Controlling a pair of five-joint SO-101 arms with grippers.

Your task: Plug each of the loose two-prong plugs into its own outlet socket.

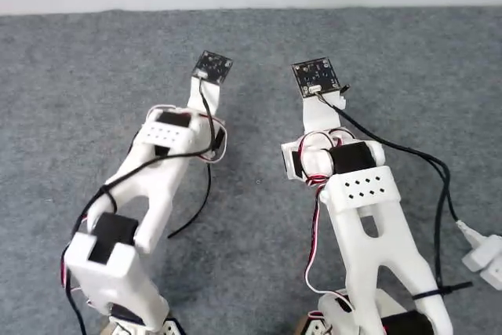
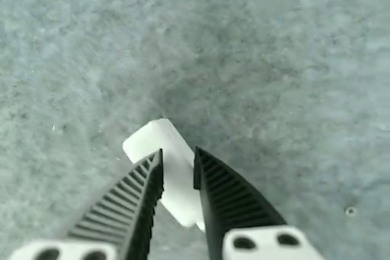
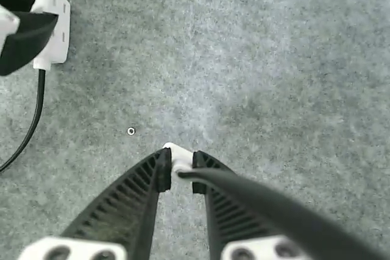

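Observation:
My left gripper (image 2: 178,153) is shut on a white outlet block (image 2: 163,150) that lies on the grey carpet. From the right wrist, that same block (image 3: 53,24) has a thin black cable (image 3: 31,120) trailing from it, and one of the left fingers (image 3: 27,33) rests over it. My right gripper (image 3: 180,161) is shut on a small white plug (image 3: 177,155), and a black lead (image 3: 262,196) runs back from it past the fingers. In the high view both arms (image 1: 169,154) (image 1: 345,166) hang side by side over the carpet and hide what they hold.
Grey carpet (image 1: 78,100) covers the table. Two white connectors (image 1: 485,253) lie at the right edge on the end of a black cable (image 1: 439,186). A loose black cable (image 1: 196,205) curls between the arms. A tiny ring (image 3: 131,131) lies on the carpet.

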